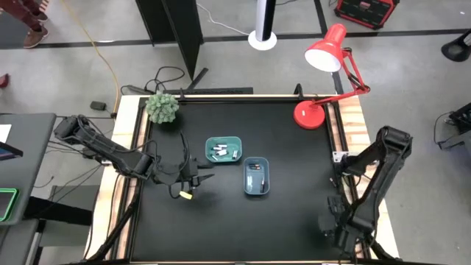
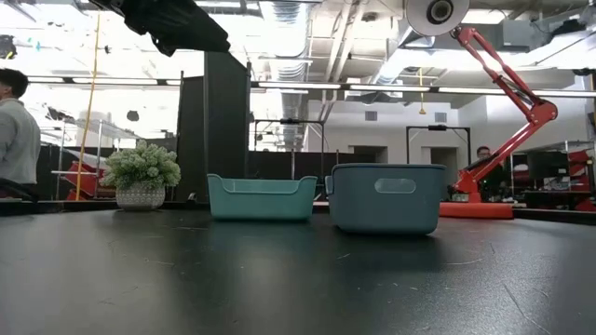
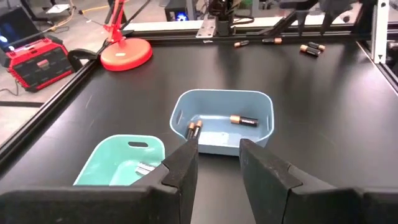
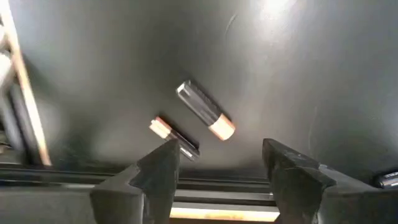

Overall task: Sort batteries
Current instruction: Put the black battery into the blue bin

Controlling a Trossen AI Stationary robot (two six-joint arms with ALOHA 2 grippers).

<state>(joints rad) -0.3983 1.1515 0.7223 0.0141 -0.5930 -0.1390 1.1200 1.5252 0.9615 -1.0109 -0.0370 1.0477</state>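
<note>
The left gripper (image 3: 214, 163) is open and empty near the blue rectangular plastic tray (image 3: 264, 121); the right gripper (image 4: 221, 163) hangs spread over two dark cylindrical batteries (image 4: 205, 110).

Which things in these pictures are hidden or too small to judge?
- Low view: the walls of the teal tray and the blue tray hide their contents.
- High view: the batteries in the teal tray are too small to count.
- Right wrist view: the right gripper hangs open over two batteries; one finger hides one battery's end.
</note>
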